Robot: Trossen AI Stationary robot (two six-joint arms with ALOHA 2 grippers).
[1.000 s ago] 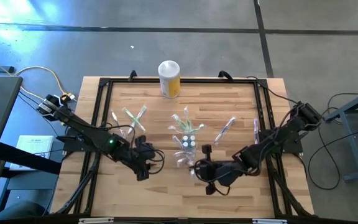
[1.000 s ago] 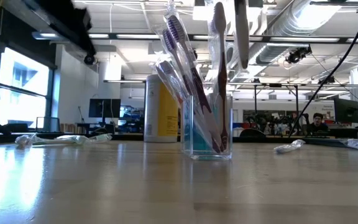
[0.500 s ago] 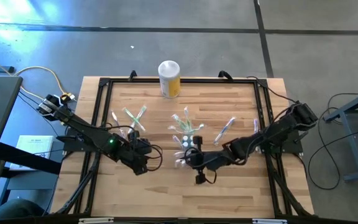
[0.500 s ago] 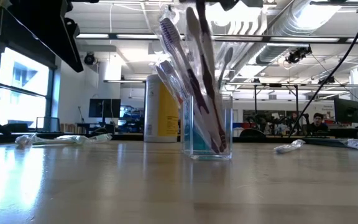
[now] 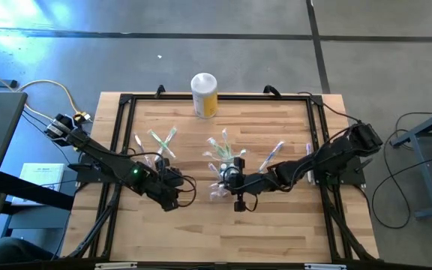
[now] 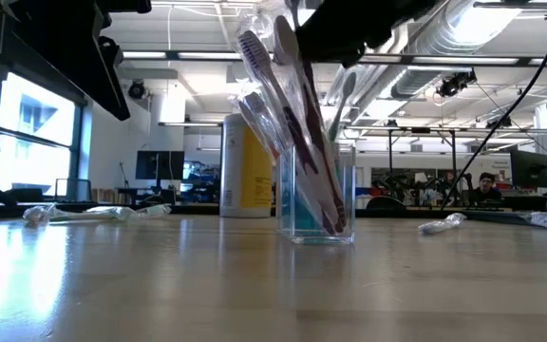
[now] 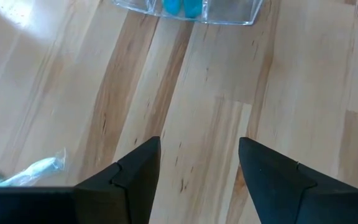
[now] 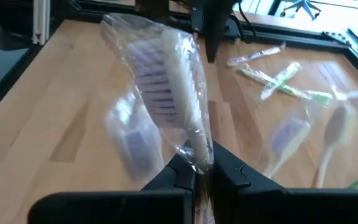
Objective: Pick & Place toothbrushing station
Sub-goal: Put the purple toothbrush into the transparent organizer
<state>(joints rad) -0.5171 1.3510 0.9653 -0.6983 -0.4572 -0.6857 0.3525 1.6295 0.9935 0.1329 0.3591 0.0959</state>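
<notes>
So the clear cup (image 6: 316, 195) sits about mid-counter, upright, already stuffed with several wrapped toothbrushes leaning toward the yellow canister (image 6: 245, 166) that stands behind it near the far edge. The one that matters right now is the wrapped toothbrush (image 8: 173, 102) with the purple-striped bristles: the right hand (image 8: 199, 163) is clenched on the neck of it, just below the head, head pointing away from the wrist. In the high view that right hand (image 5: 235, 180) is right over the cup, so we're reading this as the drop-in step, with the brush being lined up or lowered among the others.

Next move, as we see it: get the handle end past the rim without shoving the brushes already inside, then let go and lift clear. The cup is light and top-heavy with all those leaning brushes, so a sideways nudge could tip it.

The left hand (image 7: 194, 165) hovers low over bare wood just beside the cup, fingers apart, nothing between them. It's waiting, or maybe lining up for a loose brush. More loose toothbrushes (image 5: 161, 140) still lie scattered on the counter (image 5: 276, 217) to the left, and others off to the right, so the job is far from done.

Hard to tell stuff: the low view cuts both arms off at the top, so we can't see whether the held brush tip is already inside the cup. The wrappers blur together, so counting what's in there is a guess.
</notes>
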